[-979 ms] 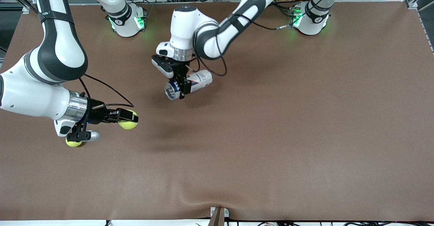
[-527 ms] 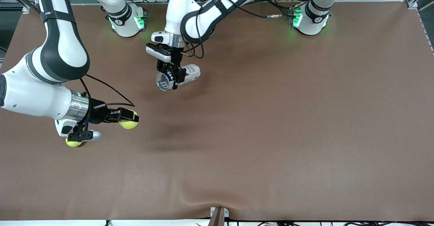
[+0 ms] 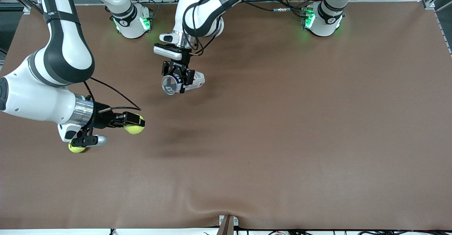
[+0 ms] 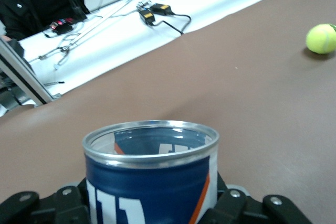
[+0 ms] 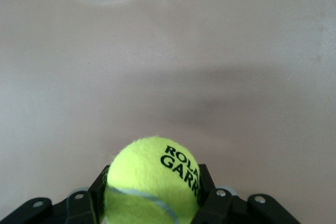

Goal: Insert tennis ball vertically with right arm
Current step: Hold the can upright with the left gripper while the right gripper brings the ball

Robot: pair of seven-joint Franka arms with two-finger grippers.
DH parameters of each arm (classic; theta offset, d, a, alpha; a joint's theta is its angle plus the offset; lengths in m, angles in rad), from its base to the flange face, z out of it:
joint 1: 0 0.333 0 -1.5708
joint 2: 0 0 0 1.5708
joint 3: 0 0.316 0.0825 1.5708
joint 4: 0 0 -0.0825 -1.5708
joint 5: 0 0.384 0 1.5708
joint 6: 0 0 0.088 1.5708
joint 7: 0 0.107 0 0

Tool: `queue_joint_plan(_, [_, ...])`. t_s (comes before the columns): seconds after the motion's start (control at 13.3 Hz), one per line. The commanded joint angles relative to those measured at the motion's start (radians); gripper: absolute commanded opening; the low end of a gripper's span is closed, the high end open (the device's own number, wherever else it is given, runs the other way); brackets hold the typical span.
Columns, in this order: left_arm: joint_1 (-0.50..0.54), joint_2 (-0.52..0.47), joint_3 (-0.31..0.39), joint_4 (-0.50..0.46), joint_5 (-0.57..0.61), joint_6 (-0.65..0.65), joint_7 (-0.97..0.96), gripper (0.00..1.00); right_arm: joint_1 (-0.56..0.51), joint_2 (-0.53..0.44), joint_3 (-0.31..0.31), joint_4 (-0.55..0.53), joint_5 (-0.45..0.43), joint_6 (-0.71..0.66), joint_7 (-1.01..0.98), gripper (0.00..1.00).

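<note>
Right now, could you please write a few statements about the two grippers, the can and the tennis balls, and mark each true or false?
1. The right gripper is shut on a tennis ball. True.
2. The left gripper is open and holds nothing. False: it is shut on the can.
3. The can has a lid on it. False: the left wrist view shows its mouth open.
4. A second tennis ball lies on the table. True.
5. A ball is already in the can. False: the part of its inside that shows holds no ball.
</note>
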Motion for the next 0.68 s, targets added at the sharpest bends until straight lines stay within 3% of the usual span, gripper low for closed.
queue_joint_plan(0.0, [-0.027, 0.01, 0.014, 0.007, 0.094, -0.047, -0.115, 0.78, -0.001, -0.01, 0.004, 0.001, -0.015, -0.003, -0.006, 0.22])
queue_joint_plan(0.6, [-0.07, 0.075, 0.013, 0.008, 0.423, -0.205, -0.439, 0.78, 0.014, -0.013, 0.004, -0.011, -0.018, -0.006, 0.005, 0.23])
